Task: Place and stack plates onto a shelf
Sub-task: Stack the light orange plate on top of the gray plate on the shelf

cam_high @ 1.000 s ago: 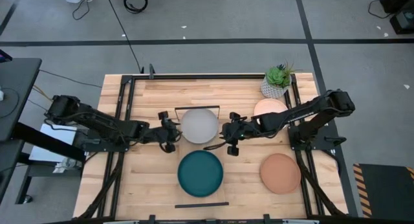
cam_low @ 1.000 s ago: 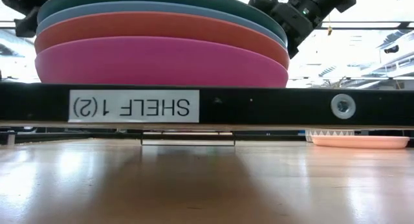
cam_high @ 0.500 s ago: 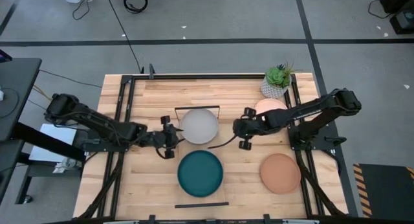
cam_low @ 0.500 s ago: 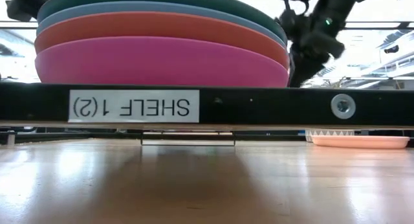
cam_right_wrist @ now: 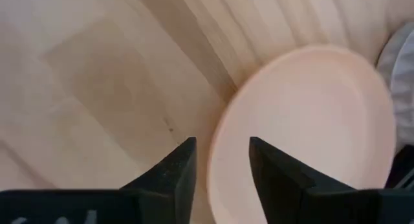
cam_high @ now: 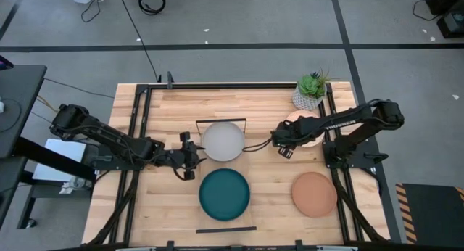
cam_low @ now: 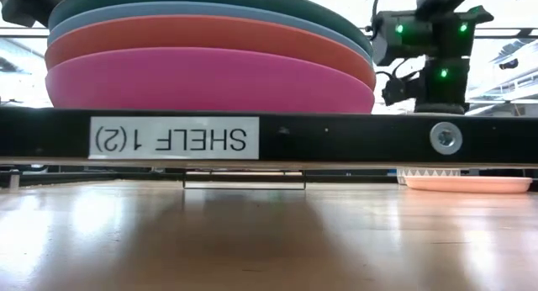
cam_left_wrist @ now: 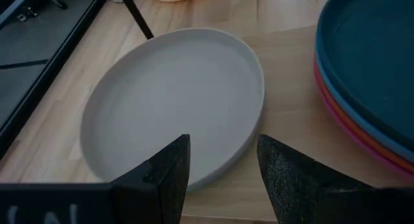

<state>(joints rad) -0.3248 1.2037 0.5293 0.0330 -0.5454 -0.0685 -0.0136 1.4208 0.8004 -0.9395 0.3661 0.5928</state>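
A grey plate (cam_high: 223, 141) lies on the far half of the shelf (cam_high: 250, 164). On its near half sits a stack of plates with a dark teal one (cam_high: 225, 194) on top, over blue, orange and magenta (cam_low: 210, 81). A peach plate (cam_high: 308, 121) and a terracotta plate (cam_high: 314, 194) rest on the table at the right. My left gripper (cam_left_wrist: 223, 166) hangs open just left of the grey plate (cam_left_wrist: 174, 107). My right gripper (cam_right_wrist: 223, 162) is open and points down over the peach plate's left rim (cam_right_wrist: 217, 146), without visibly touching it.
A small potted plant (cam_high: 312, 90) stands at the far right, just behind the peach plate. Black frame rails (cam_high: 138, 135) run along the table's left and right sides. Bare wood lies between the shelf and the terracotta plate.
My right gripper has left the grey plate's right side, swung toward the table's right edge and tipped steeply downward, ending over the peach plate's left rim. My left gripper has drifted slightly toward the near edge. The plates have stayed in place.
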